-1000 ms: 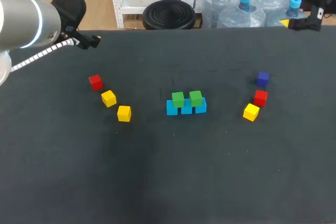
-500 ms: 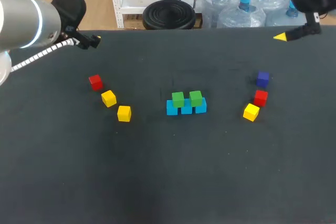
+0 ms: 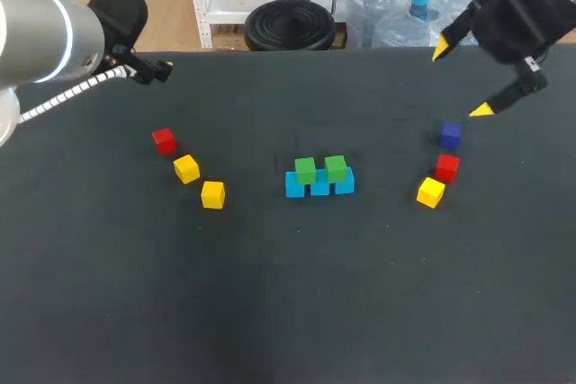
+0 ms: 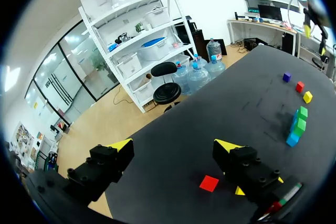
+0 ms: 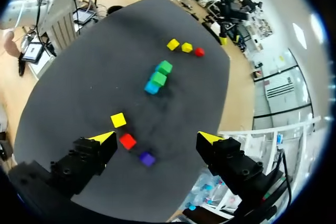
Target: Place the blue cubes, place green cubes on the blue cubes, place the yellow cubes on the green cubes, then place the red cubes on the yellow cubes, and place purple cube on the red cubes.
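Observation:
Three blue cubes (image 3: 319, 185) form a row at mid-table, with two green cubes (image 3: 320, 169) on top of them. A red cube (image 3: 163, 139) and two yellow cubes (image 3: 186, 168) (image 3: 212, 194) lie to the left. On the right lie a purple cube (image 3: 451, 135), a red cube (image 3: 447, 167) and a yellow cube (image 3: 430, 192). My right gripper (image 3: 462, 78) hangs open above and behind the purple cube (image 5: 147, 158), with nothing in it. My left gripper (image 4: 174, 145) is open and empty over the table's far left, with the left red cube (image 4: 209, 183) under it.
The dark table (image 3: 297, 312) has bare room along its whole near half. My left arm (image 3: 54, 42) stays over the far left corner.
My right arm has come in from the far right corner and swung down and left toward the purple cube. The left arm and all cubes have kept still.

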